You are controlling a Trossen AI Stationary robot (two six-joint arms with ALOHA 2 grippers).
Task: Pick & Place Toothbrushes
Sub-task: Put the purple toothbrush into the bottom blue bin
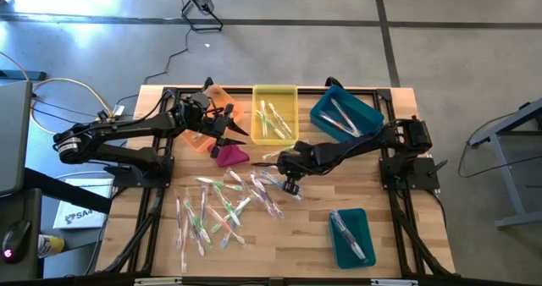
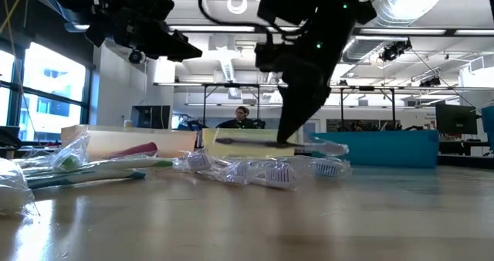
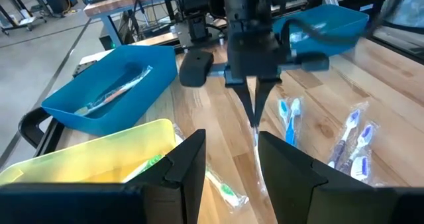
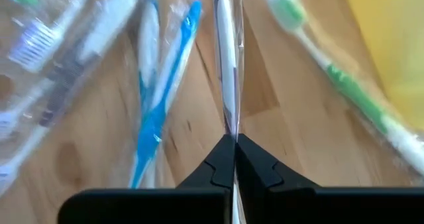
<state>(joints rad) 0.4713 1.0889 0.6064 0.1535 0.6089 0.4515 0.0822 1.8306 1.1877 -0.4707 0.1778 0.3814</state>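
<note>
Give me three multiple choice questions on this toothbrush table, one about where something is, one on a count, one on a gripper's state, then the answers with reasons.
1. Where does the yellow bin sit?
A. Between the orange bin and a teal bin
B. Alone at the near edge
C. Under the pink cloth

2. How many teal bins are on the table?
A. One
B. Two
C. Four

3. What is the right gripper doing?
A. Wide open above the bins
B. Shut on a wrapped toothbrush
C. Holding the cloth

Answers:
1 A: the yellow bin has the orange bin and a teal bin on either side.
2 B: a second teal bin lies near the front.
3 B: the right gripper pinches a wrapped toothbrush.
</note>
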